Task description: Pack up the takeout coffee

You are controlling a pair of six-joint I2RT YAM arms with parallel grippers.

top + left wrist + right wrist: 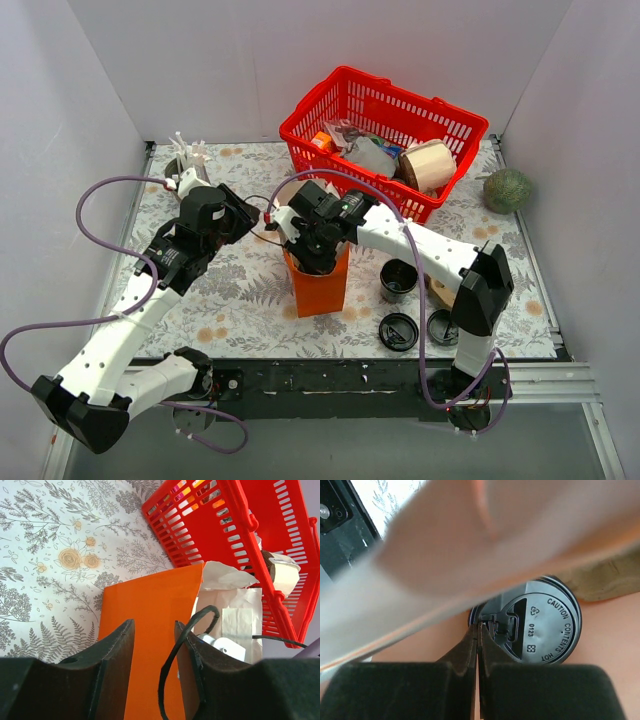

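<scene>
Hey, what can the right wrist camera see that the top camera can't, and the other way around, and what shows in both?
Only the right wrist view: the takeout coffee, its black lid lettered CAUTION CONTENTS HOT, down inside the orange bag. Only the top view: the red basket, an open black cup and two loose lids. Both: that bag and the right gripper, shut, reaching into it.
</scene>
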